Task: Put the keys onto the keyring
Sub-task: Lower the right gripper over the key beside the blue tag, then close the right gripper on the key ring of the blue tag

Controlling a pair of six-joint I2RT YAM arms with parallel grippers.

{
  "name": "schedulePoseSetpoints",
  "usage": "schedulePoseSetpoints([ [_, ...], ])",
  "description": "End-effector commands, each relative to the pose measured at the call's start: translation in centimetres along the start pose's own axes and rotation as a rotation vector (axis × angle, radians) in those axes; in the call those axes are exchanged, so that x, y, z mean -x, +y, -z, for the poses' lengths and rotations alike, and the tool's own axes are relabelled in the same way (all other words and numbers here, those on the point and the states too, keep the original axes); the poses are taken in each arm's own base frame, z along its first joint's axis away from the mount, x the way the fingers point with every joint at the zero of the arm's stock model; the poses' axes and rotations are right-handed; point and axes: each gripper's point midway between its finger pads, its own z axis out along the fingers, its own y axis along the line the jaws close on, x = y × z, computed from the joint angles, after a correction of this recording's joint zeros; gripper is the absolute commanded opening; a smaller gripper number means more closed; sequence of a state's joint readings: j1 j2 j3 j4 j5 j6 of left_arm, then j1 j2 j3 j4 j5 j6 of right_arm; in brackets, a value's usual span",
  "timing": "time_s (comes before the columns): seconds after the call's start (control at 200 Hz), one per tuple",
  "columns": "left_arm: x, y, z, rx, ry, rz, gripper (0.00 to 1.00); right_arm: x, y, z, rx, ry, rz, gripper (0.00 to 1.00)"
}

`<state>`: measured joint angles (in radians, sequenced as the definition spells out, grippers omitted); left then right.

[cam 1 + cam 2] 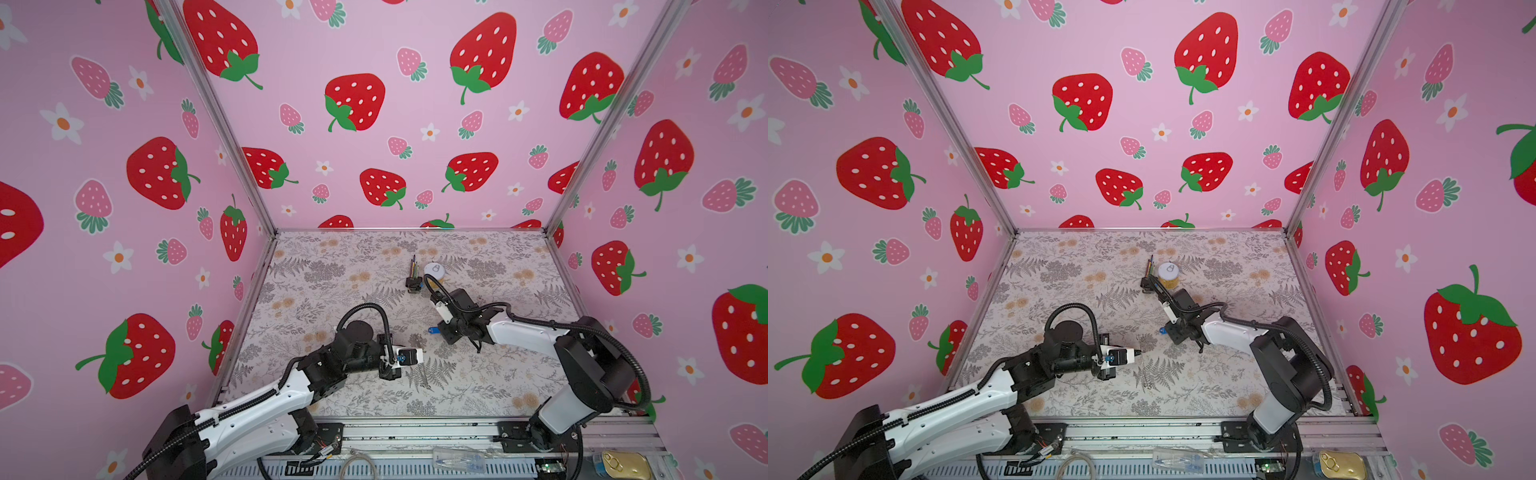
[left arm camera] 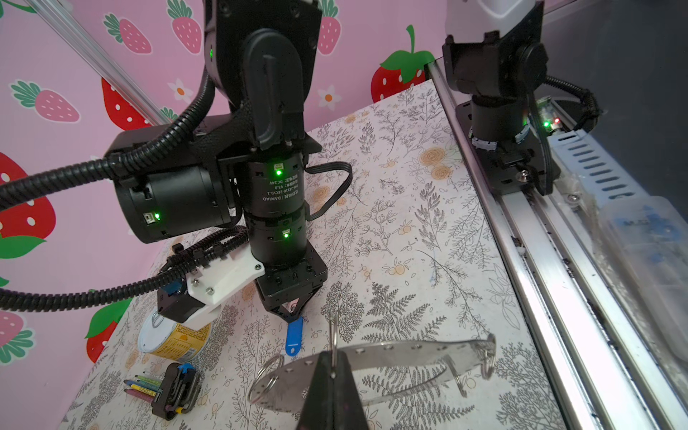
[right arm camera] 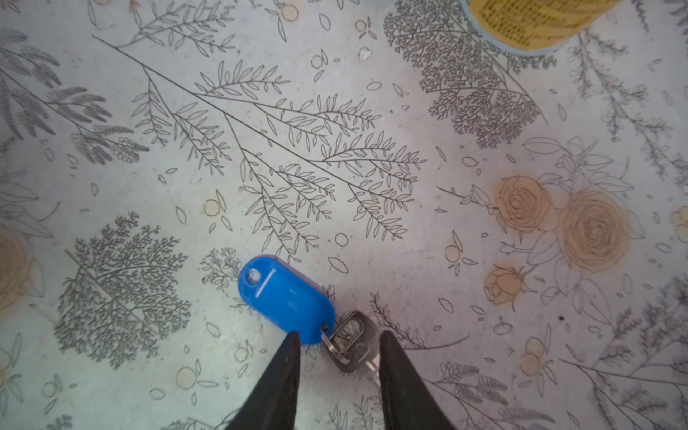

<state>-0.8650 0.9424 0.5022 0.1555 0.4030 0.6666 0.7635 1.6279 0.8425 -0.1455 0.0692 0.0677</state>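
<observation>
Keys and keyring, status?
Left gripper shut on keyring. Right gripper open, jaws astride keys on the mat, not yet gripped. Yellow can apart; nothing between keys and keyring.

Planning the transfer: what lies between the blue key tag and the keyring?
Only bare floral tabletop, seen in the left wrist view between the blue key tag and the keyring.

Keys (image 3: 287, 300) partly hidden behind fingers (image 3: 405, 391)

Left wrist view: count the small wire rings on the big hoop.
4 small rings. One at the keyring's end nearest the black clip, one upright at the left gripper's shut jaws, two near the end toward the metal rail. The jaws may hide more.
</observation>
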Motion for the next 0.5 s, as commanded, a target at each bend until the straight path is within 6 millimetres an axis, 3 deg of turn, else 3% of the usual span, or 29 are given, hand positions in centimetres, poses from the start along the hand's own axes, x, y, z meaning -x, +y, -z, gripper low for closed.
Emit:
schedulePoseSetpoints([
  [0.0,2.2,1.1,0.3,0.019,-0.054,-0.047,0.0,-0.2,0.2,-0.3,0.015,0.03,0.048,0.37],
  [0.255,2.3,1.1,0.2,0.017,-0.056,-0.045,0.0,-0.6,0.0,-1.0,0.014,0.046,0.068,0.33],
  [0.495,2.3,1.1,0.2,0.014,-0.057,-0.043,0.0,-0.8,0.5,-1.3,0.039,0.054,0.069,0.19],
])
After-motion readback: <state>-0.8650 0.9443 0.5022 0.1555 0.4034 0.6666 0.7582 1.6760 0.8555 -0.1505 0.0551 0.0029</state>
